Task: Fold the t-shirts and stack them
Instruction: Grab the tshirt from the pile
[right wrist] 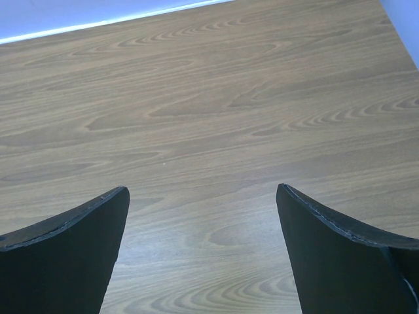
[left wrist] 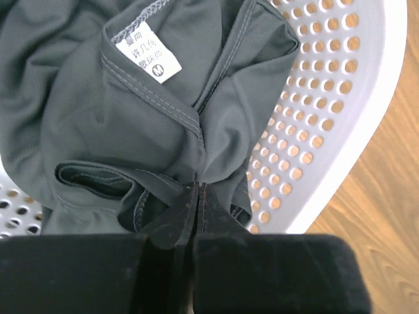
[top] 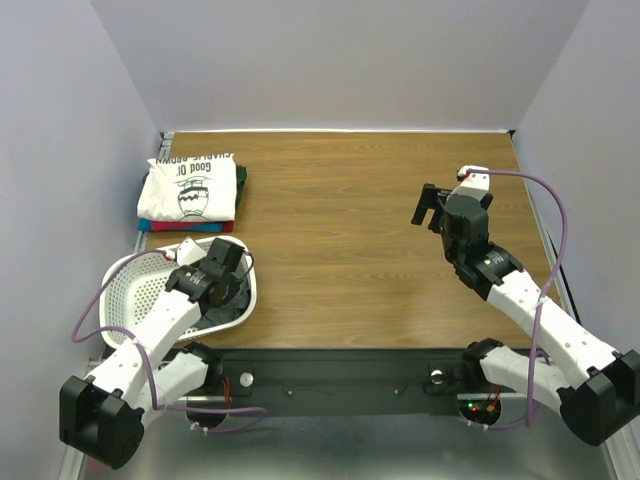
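Right, the left end effector is down inside the white basket, jaws pressed together on a fold of the dark grey t-shirt. That shirt lies crumpled in the basket, its neck label marked M facing up, with seams and hem bunched around the pinch. The basket sits at the near left of the wooden surface. Behind it, at the far left, there's a neat stack. The white t-shirt with dark lettering is on top, and the edges of a red t-shirt, a blue t-shirt and a green t-shirt peek out beneath. On the right side, the right end effector hangs above the wood, fingers spread wide apart.
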Tool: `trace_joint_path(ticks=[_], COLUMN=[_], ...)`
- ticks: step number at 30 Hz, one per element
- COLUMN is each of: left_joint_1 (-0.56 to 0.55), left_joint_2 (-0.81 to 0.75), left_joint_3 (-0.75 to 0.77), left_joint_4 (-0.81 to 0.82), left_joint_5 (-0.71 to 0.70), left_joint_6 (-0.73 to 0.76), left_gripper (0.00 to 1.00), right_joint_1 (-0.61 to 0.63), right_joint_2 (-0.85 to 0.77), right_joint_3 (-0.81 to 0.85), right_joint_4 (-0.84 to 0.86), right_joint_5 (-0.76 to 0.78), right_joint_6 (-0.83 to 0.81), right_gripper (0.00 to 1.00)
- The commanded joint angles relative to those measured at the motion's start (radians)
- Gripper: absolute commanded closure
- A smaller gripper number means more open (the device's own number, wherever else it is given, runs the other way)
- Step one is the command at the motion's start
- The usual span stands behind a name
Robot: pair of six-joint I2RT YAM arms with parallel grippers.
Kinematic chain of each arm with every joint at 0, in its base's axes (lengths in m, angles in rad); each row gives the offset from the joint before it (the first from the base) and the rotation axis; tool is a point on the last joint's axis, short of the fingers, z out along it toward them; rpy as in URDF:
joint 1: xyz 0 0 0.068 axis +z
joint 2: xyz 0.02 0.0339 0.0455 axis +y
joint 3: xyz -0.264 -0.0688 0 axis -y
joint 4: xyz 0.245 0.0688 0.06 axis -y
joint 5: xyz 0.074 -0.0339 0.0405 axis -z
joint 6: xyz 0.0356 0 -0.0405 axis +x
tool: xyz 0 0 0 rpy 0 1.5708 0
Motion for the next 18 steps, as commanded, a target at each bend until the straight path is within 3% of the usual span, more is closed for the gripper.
trace_joint_path(ticks=[1, 7, 12, 18], left_joint_1=[-0.006, -0.006, -0.006, -0.006], left_joint_2=[-0.031, -0.053, -0.01, 0.108], left_joint_3=[0.013, 0.053, 0.357, 0.724], left_joint_4=[-0.002, 0.016, 0.022, 0.172], left_joint_5=[0.006, 0.018, -0.136, -0.099], left_joint_6=[0.008, 0.049, 0.223, 0.523], left_gripper=[1.0, 1.0, 1.0, 1.0], right_joint_1=[-0.006, -0.005, -0.005, -0.005], right_joint_2=[-0.011, -0.008, -0.014, -0.013], right_joint_3=[-0.011, -0.009, -0.003, 0.003], right_joint_4=[0.032, 0.032, 0.034, 0.031], right_joint_5=[0.021, 0.023, 0.023, 0.015], right_joint_6=[0.008, 0.007, 0.007, 0.007], right_gripper=[0.0, 0.0, 0.0, 0.0])
